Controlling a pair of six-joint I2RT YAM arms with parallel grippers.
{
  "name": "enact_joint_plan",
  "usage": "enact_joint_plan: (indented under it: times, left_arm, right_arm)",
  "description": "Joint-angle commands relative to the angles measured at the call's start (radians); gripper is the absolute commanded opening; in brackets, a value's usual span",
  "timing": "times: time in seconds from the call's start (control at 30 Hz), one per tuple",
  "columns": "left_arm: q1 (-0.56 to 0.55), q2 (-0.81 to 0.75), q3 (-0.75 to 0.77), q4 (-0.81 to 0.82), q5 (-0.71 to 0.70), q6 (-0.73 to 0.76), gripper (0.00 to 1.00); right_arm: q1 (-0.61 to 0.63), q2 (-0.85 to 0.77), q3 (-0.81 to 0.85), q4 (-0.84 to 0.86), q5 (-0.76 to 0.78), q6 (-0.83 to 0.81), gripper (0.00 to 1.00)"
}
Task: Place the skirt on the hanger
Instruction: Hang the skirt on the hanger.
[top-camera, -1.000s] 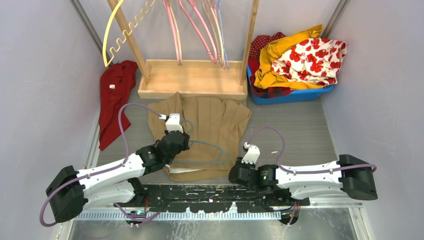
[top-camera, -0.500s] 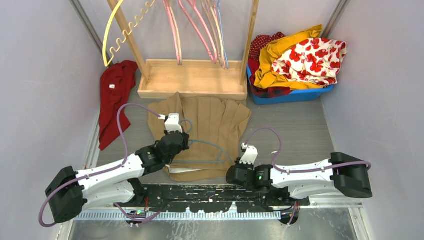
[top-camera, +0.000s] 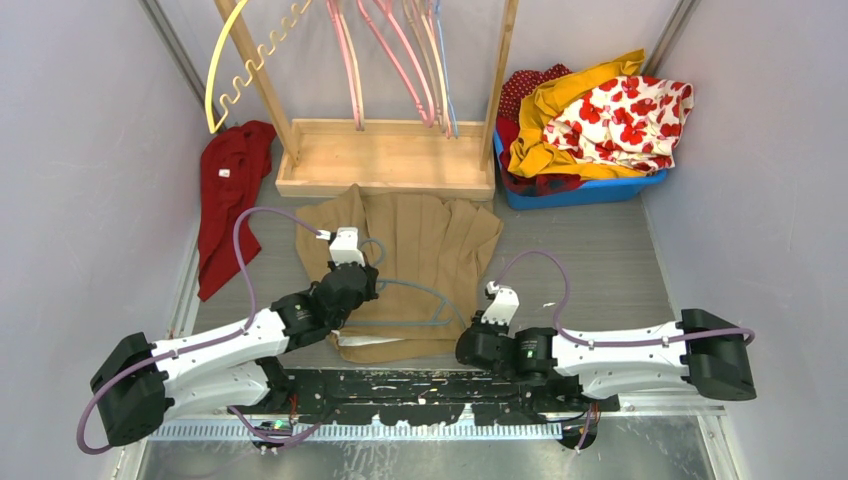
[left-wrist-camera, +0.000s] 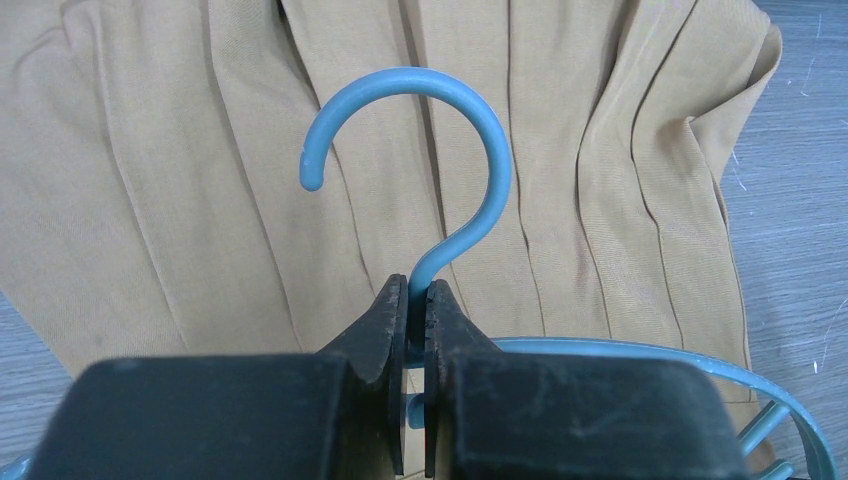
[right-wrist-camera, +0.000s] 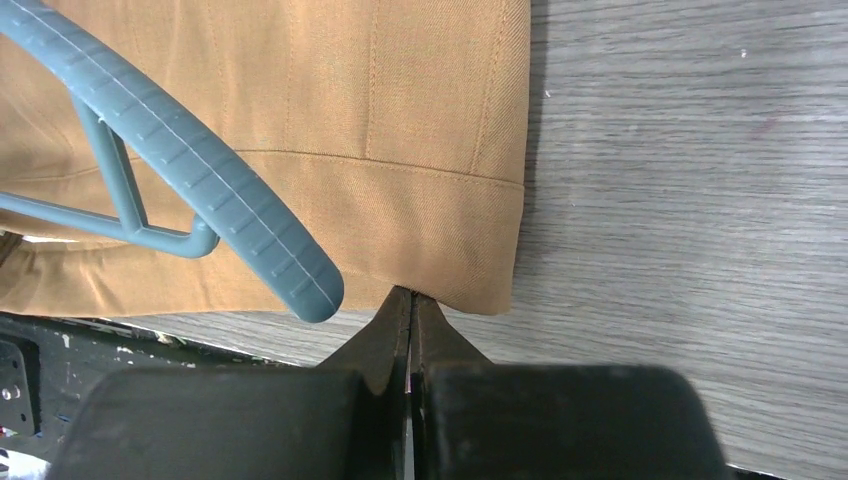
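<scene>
From above, the tan skirt (top-camera: 430, 245) is lying flat on the desk (top-camera: 600, 270) with the blue hanger (top-camera: 425, 300) resting on top of it, not yet threaded in; the left gripper (top-camera: 358, 268) is sitting at the hanger's hook, the right gripper (top-camera: 472, 332) at the skirt's near right corner. In the left wrist view, the left gripper (left-wrist-camera: 416, 300) is clamping the hanger's neck just under the hook. In the right wrist view, the right gripper (right-wrist-camera: 411, 298) is pressing its jaws together at the skirt's near edge (whether cloth is caught, I cannot tell); by my judgement, the whole hanging is left to do.
</scene>
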Motion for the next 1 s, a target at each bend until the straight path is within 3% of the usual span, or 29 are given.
enact_joint_plan:
  times: [0.0,0.57,0.6,0.67,0.7,0.97]
  left_arm:
    - [-0.003,-0.022,-0.002,0.063,-0.049,-0.002,0.00]
    - [-0.022,0.018,0.019,0.117,-0.085,0.030,0.00]
    - [-0.022,0.015,0.018,0.119,-0.091,0.031,0.00]
    - [-0.026,0.008,0.004,0.139,-0.101,0.041,0.00]
    - [-0.030,0.001,-0.005,0.152,-0.106,0.049,0.00]
    - [-0.043,0.000,-0.074,0.295,-0.153,0.103,0.00]
  right_arm:
    - [0.001,-0.040,0.042,-0.027,0.062,-0.005,0.01]
    - [0.002,-0.086,0.138,-0.084,0.040,-0.091,0.01]
    - [0.003,-0.074,0.144,-0.092,0.030,-0.093,0.04]
    - [0.009,-0.050,0.144,-0.098,0.019,-0.084,0.24]
    - [0.018,-0.040,0.140,-0.100,0.024,-0.075,0.28]
    - [0.083,-0.002,0.120,-0.110,0.110,-0.010,0.29]
